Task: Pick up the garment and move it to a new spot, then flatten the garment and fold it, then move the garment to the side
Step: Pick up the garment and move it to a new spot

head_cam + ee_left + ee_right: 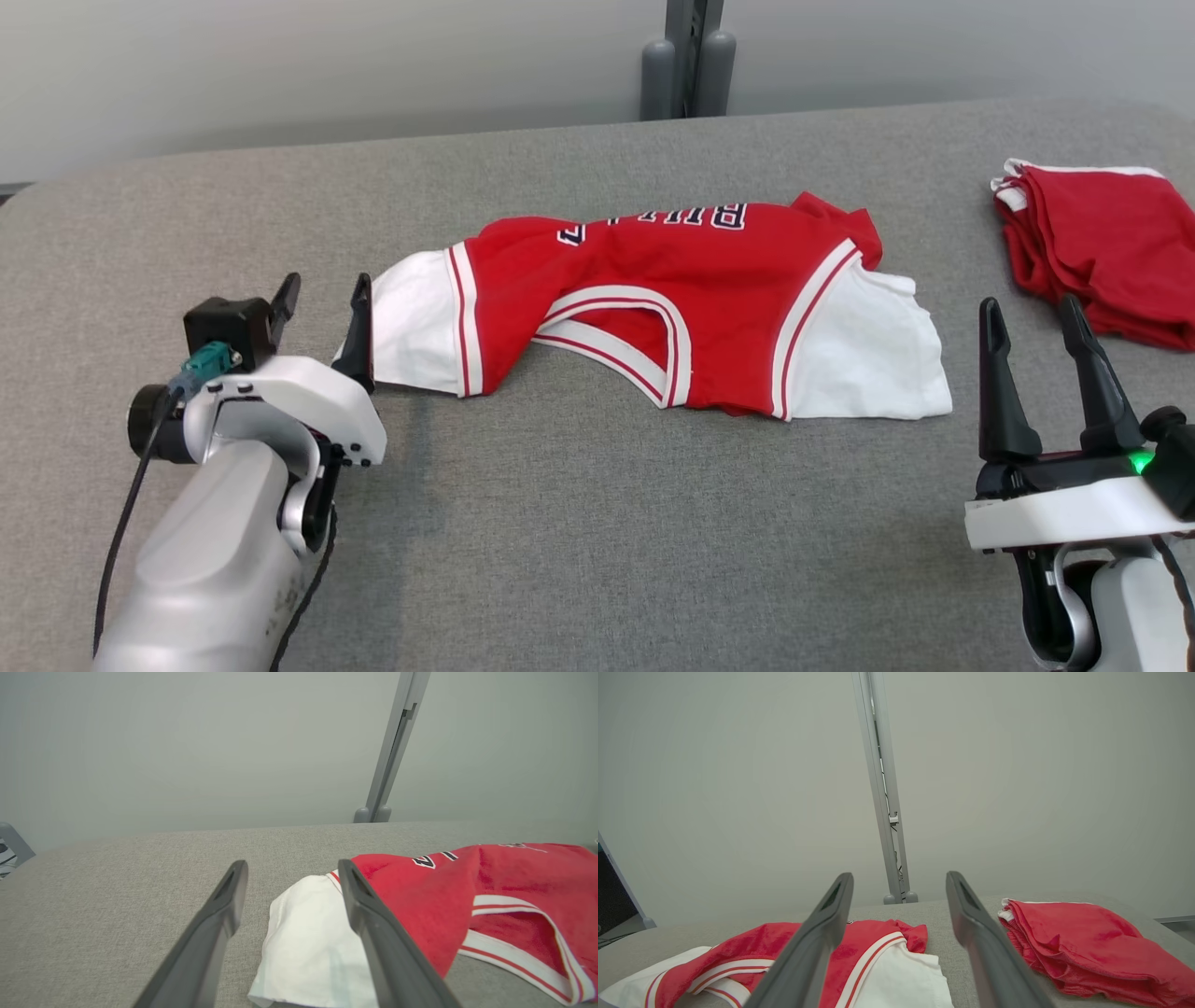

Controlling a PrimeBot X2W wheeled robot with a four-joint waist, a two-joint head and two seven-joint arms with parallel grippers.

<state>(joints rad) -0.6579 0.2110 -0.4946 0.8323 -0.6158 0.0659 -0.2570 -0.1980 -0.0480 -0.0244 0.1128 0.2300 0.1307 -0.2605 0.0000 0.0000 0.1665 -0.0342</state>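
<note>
Garment (653, 280), red and white, lies crumpled mid-table (560, 523). On our left we see the left gripper (327, 285) reaching forward on a low, slanted forearm, fingers spread and pinching nothing, one finger just beside the white sleeve (411, 317). On our right the right gripper (1027, 308) points forward, fingers spread and empty, near a folded red pile (1092, 243)

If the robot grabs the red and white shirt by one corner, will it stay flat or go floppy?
Probably floppy: the shirt lies rumpled and folded over itself on the table. Being thin cloth, it likely weighs little and would drag, not roll.
</note>
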